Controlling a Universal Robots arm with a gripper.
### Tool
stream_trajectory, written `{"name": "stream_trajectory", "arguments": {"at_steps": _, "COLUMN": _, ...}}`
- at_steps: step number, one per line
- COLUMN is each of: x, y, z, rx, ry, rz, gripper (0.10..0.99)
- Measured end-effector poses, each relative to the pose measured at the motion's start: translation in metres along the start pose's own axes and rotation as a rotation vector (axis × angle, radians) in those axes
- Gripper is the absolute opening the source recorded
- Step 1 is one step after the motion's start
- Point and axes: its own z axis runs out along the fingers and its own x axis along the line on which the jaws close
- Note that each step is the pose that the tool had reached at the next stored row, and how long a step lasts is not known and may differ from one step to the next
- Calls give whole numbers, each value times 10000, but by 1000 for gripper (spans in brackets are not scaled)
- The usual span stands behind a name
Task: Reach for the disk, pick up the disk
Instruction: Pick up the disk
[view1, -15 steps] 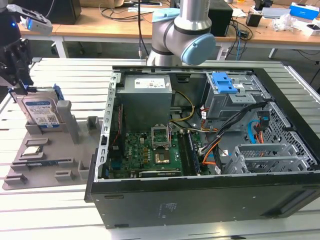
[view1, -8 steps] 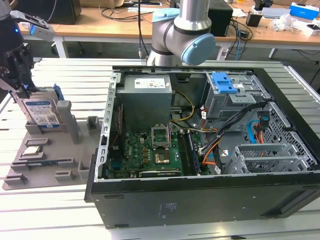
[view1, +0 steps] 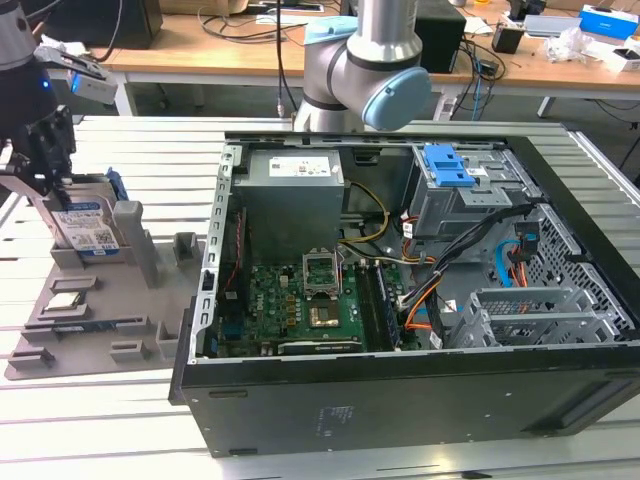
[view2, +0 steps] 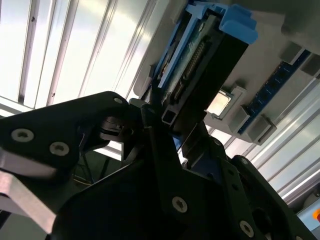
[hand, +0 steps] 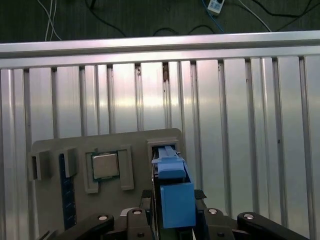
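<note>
The disk (view1: 88, 230) stands on edge in a slot of the grey holder tray (view1: 100, 345) at the exterior view's left, its white-and-blue label facing the camera. My gripper (view1: 60, 195) comes down on it from above. In the first wrist view the disk's blue rail (hand: 172, 197) runs between the two black fingers (hand: 146, 202), which lie against both flat sides. The second wrist view has the disk (view2: 200, 65) reaching away from the gripper (view2: 175, 130), one finger pressed on its dark face. The gripper looks shut on the disk, whose lower end is still in the holder.
A square silver processor chip (hand: 105, 166) and a blue memory stick (hand: 62, 190) sit in other slots of the tray. An open computer case (view1: 400, 300) lies to the exterior view's right. The arm's base (view1: 365, 70) rises behind it. The table top (hand: 240, 125) is ribbed metal.
</note>
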Motion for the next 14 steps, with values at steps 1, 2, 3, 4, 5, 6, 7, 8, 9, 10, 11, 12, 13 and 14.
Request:
{"name": "stream_trajectory", "arguments": {"at_steps": 1, "x": 0, "y": -2, "z": 25, "rx": 1, "ry": 1, "rz": -7, "gripper": 424}}
{"name": "stream_trajectory", "arguments": {"at_steps": 2, "x": 0, "y": -3, "z": 43, "rx": 0, "ry": 4, "rz": -13, "gripper": 424}}
{"name": "stream_trajectory", "arguments": {"at_steps": 3, "x": 0, "y": -3, "z": 44, "rx": -2, "ry": 5, "rz": -14, "gripper": 424}}
{"name": "stream_trajectory", "arguments": {"at_steps": 4, "x": 0, "y": -3, "z": 45, "rx": -2, "ry": 5, "rz": -14, "gripper": 424}}
{"name": "stream_trajectory", "arguments": {"at_steps": 5, "x": 0, "y": -3, "z": 46, "rx": -1, "ry": 5, "rz": -14, "gripper": 424}}
{"name": "stream_trajectory", "arguments": {"at_steps": 6, "x": 0, "y": -3, "z": 47, "rx": 0, "ry": 4, "rz": -14, "gripper": 424}}
{"name": "stream_trajectory", "arguments": {"at_steps": 7, "x": 0, "y": -4, "z": 47, "rx": 0, "ry": 4, "rz": -14, "gripper": 424}}
{"name": "stream_trajectory", "arguments": {"at_steps": 8, "x": 0, "y": -4, "z": 48, "rx": 0, "ry": 4, "rz": -14, "gripper": 424}}
{"name": "stream_trajectory", "arguments": {"at_steps": 9, "x": 0, "y": -4, "z": 49, "rx": 1, "ry": 4, "rz": -14, "gripper": 424}}
{"name": "stream_trajectory", "arguments": {"at_steps": 10, "x": 0, "y": -4, "z": 49, "rx": 0, "ry": 5, "rz": -14, "gripper": 424}}
{"name": "stream_trajectory", "arguments": {"at_steps": 11, "x": 0, "y": -4, "z": 50, "rx": 0, "ry": 5, "rz": -15, "gripper": 408}}
{"name": "stream_trajectory", "arguments": {"at_steps": 12, "x": 0, "y": -4, "z": 51, "rx": 0, "ry": 5, "rz": -15, "gripper": 365}}
{"name": "stream_trajectory", "arguments": {"at_steps": 13, "x": 0, "y": -4, "z": 51, "rx": 0, "ry": 4, "rz": -15, "gripper": 365}}
{"name": "stream_trajectory", "arguments": {"at_steps": 14, "x": 0, "y": -4, "z": 52, "rx": 1, "ry": 4, "rz": -15, "gripper": 365}}
